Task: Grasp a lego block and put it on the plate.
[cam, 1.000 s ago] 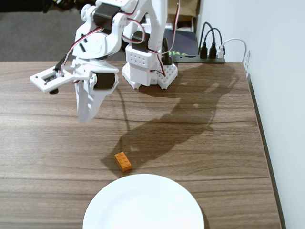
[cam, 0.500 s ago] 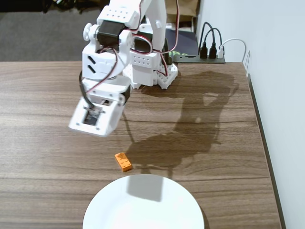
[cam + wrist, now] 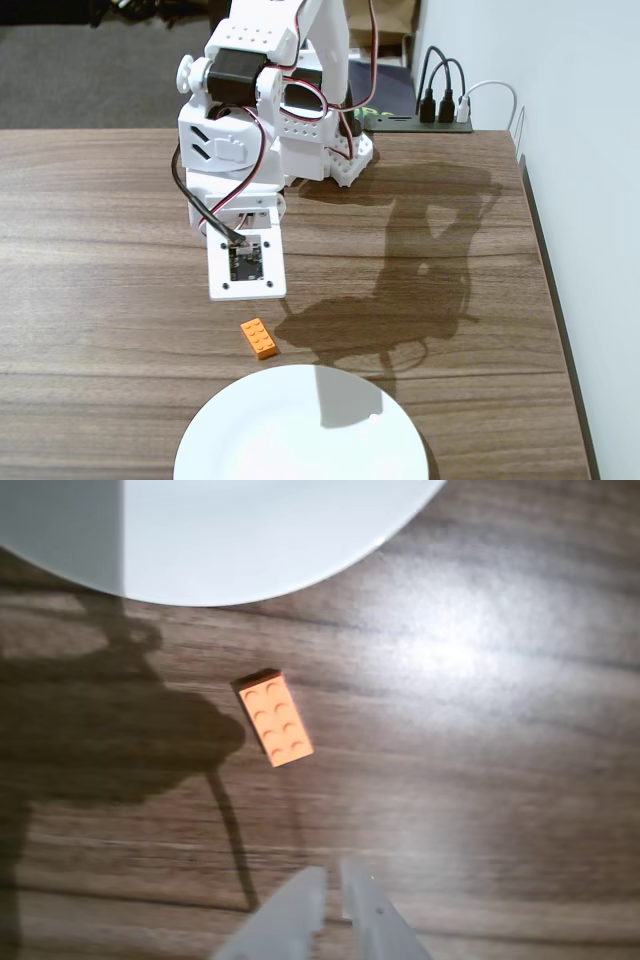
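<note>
The small orange rectangular plastic lego block (image 3: 275,719), two rows of studs up, lies flat on the dark wood-grain table (image 3: 500,780), and on my wrist view I see it well clear of the gripper (image 3: 333,878). The two pale fingertips come in from the bottom edge of that view and sit nearly together, with only a thin slit between them and nothing held. They point at bare tabletop; the block is up and to the left of them, turned a little askew to the grain.

Beyond the block in the wrist view, the curved rim of the large plain white round plate (image 3: 300,570) fills the top, near the block but not touching it.

On the fixed view I have the brick (image 3: 259,338) just above the plate's (image 3: 230,430) upper left rim, apart from it. The white arm (image 3: 245,150) hangs over the table behind the block, its flat camera mount (image 3: 246,262) facing down, and its shadow falls across the wood and onto the plate's top. A power strip with plugs (image 3: 440,112) sits at the table's far edge.
</note>
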